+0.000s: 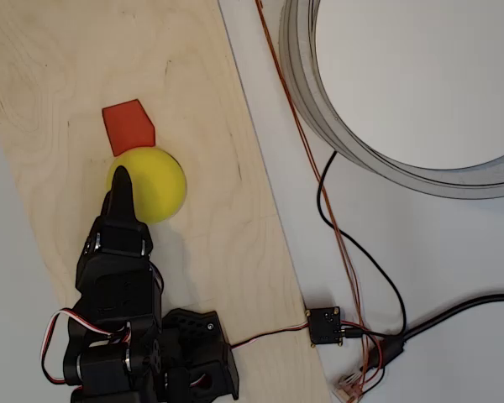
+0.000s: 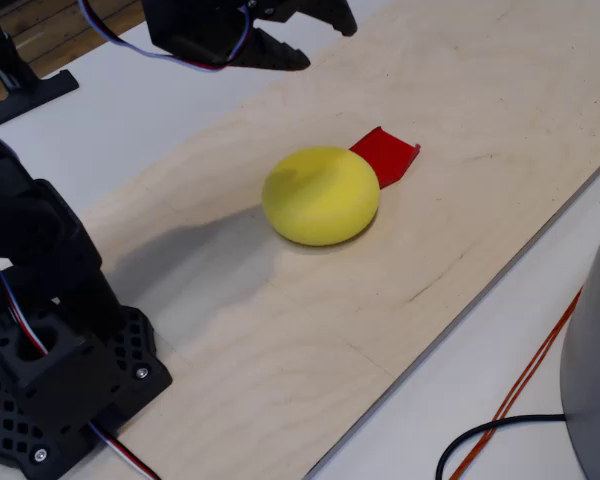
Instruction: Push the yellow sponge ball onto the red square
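Observation:
The yellow sponge ball (image 1: 155,186) (image 2: 321,195) rests on the wooden board (image 1: 227,252) (image 2: 460,120). It lies against the near edge of the red square (image 1: 128,126) (image 2: 387,153) and hides a strip of it. In the overhead view my black gripper (image 1: 122,178) reaches in from the lower left, its tip over the ball's left side. In the fixed view the gripper (image 2: 327,43) hangs raised above the board, behind the ball and apart from it, and its two jaws stand a little apart with nothing between them.
A large grey ring (image 1: 403,164) stands on the white table to the right of the board. Black and orange cables (image 1: 353,252) and a small connector (image 1: 324,325) lie beside the board's right edge. The arm's black base (image 2: 60,370) sits at the board's near left end.

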Available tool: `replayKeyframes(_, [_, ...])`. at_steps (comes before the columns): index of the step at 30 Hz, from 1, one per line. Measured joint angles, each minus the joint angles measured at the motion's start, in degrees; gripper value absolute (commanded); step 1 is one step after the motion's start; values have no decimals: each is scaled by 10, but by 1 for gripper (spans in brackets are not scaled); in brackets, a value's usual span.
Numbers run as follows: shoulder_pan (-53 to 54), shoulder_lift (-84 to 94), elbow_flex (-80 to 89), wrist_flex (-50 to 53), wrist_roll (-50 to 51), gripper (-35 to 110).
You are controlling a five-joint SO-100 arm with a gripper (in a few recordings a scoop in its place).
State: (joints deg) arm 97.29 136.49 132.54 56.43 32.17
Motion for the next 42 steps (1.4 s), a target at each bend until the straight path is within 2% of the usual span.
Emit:
replayKeyframes(14, [5,-6,48,85,35,17])
replayKeyframes(20, [14,-30,70,29,43,17])
replayKeyframes(42, [16,-214,84,-72,63,16])
